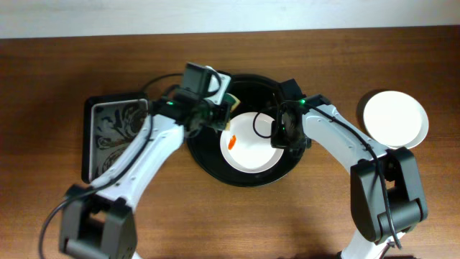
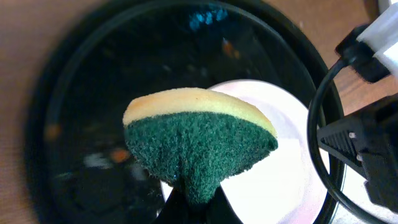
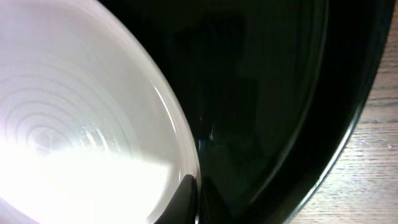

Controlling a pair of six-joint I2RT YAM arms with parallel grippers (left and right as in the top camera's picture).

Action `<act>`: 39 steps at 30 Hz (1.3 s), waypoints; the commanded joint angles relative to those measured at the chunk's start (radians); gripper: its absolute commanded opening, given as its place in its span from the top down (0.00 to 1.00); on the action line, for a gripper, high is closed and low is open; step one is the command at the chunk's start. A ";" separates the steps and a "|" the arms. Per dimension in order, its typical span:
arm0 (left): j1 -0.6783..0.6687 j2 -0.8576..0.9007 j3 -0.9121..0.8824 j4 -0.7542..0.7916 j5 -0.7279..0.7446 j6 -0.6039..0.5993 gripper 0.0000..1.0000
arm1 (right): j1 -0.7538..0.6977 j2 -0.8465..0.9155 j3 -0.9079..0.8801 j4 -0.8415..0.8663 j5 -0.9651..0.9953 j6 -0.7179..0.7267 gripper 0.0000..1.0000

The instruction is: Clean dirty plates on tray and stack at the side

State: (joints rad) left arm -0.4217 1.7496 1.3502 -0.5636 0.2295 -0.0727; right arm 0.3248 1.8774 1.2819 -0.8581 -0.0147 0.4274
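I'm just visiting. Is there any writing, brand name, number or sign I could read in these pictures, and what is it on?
None: no word, number or brand can be read in any view.
The grey tray bears a swirly pattern, not letters.
The sponge, the smeared plate, the other plate and the black tray are unmarked.

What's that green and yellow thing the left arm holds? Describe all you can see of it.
It is a sponge: soft yellow foam on one face, coarse dark green scouring pad on the other. The left end effector pinches its lower edge, buckling it into a fan, green side facing the wrist camera. It hangs over the round glossy black tray, beside the round white plate's rim; contact with either cannot be told.
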 commanded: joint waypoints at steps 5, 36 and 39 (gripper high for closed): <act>-0.069 0.224 0.007 0.007 0.136 -0.370 1.00 | -0.005 -0.007 0.014 0.002 0.043 -0.031 0.96; -0.069 0.363 0.227 -0.232 -0.533 -0.240 1.00 | -0.005 -0.007 0.014 -0.008 0.077 -0.027 0.96; -0.073 0.363 0.240 -0.235 -0.532 -0.240 1.00 | -0.004 -0.007 0.014 0.006 0.045 -0.049 0.96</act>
State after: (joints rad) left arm -0.4973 2.1040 1.5642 -0.7963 -0.2649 -0.3279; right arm 0.3237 1.8774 1.2869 -0.8639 0.0380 0.4068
